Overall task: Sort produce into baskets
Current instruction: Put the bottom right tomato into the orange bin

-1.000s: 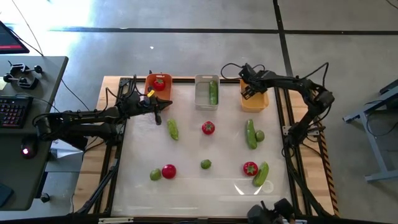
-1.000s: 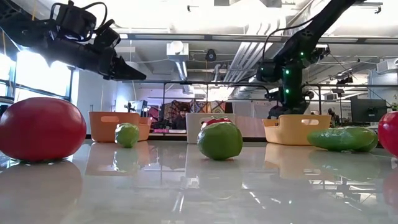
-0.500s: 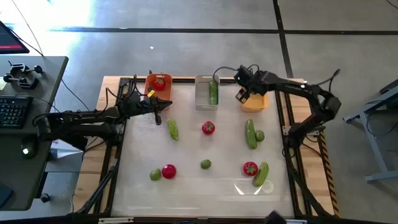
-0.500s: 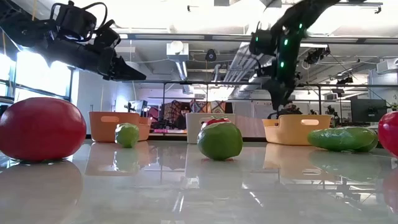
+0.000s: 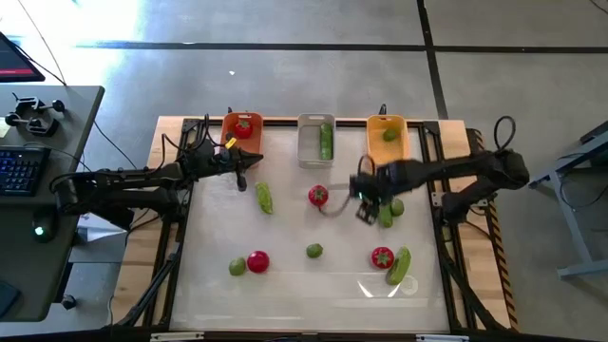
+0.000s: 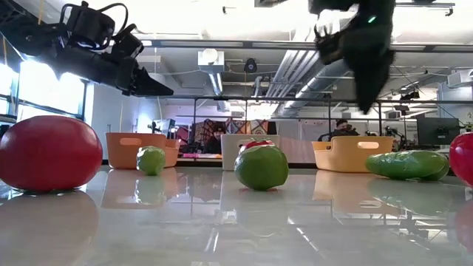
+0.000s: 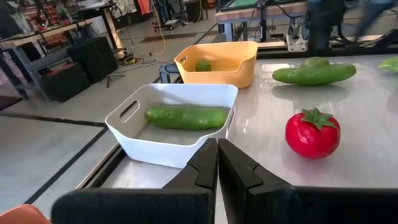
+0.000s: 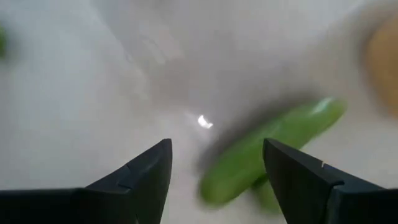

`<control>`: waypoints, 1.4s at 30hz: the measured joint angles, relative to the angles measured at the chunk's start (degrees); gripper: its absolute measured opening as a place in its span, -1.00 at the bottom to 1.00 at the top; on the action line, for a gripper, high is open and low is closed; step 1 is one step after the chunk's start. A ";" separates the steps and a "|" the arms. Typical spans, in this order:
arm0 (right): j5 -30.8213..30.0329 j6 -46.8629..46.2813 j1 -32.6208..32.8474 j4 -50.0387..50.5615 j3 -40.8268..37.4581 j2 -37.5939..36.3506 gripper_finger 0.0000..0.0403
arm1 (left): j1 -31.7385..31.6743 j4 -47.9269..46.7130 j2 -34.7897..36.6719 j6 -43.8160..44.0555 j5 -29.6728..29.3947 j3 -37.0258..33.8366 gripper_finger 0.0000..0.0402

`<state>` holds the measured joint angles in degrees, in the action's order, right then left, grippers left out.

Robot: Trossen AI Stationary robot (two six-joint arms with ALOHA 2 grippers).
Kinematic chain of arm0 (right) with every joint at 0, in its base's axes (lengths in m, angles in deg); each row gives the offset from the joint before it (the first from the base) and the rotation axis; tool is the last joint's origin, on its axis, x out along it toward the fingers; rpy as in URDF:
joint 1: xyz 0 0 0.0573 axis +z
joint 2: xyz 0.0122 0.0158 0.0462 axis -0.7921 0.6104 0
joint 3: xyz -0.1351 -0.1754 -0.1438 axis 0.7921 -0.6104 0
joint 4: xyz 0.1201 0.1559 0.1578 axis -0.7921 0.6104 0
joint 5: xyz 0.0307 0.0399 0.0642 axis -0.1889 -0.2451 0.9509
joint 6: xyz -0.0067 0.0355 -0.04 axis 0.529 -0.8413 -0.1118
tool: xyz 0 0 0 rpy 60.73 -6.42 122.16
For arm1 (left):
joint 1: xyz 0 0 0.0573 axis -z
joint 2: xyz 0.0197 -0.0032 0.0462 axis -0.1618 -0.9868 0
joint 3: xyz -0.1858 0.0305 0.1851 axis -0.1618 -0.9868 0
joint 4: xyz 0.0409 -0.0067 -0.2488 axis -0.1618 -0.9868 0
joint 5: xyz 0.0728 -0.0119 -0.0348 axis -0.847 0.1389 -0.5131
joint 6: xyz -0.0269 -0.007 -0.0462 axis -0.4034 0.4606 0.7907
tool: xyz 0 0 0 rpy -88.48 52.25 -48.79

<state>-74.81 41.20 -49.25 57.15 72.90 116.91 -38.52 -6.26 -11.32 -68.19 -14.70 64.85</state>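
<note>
Three baskets stand along the far edge. The orange-red one (image 5: 242, 127) holds a tomato, the pale grey one (image 5: 315, 140) a cucumber (image 7: 186, 117), and the yellow-orange one (image 5: 387, 141) a lime (image 5: 389, 135). My right gripper (image 5: 367, 203) hangs open above the table and points down, beside a cucumber (image 5: 383, 206) that lies flat with a lime (image 5: 397, 206) at its right side. In the right wrist view this cucumber (image 8: 267, 149) lies below the open fingers (image 8: 214, 168), which hold nothing. My left gripper (image 5: 247, 163) is shut and empty, in the air near the orange-red basket.
Loose on the table lie a cucumber (image 5: 263, 197), a tomato (image 5: 317, 196), a lime (image 5: 313, 251), a lime (image 5: 237, 268) next to a tomato (image 5: 257, 261), and a tomato (image 5: 382, 256) next to a cucumber (image 5: 398, 266).
My right gripper has swung away from the yellow-orange basket toward the table's near edge and a little left. It has rolled as it went and now hangs open over the cucumber on the right. The lime in that basket now shows.
</note>
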 joint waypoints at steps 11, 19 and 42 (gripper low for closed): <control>4.00 -32.12 19.91 2.14 -0.02 0.21 0.28 | 0.02 0.56 0.00 -0.35 0.00 0.00 -1.00; 5.94 -39.67 26.28 1.99 -0.04 3.02 0.62 | 0.00 0.73 -0.02 -0.37 -0.24 0.00 -1.00; 4.46 -24.41 29.65 -2.02 -0.07 10.98 0.71 | 0.00 -0.65 -0.02 -0.42 -1.49 0.00 -1.00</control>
<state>-70.35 16.79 -19.61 55.13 72.83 127.89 -38.52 -6.91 -11.34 -68.61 -16.19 64.85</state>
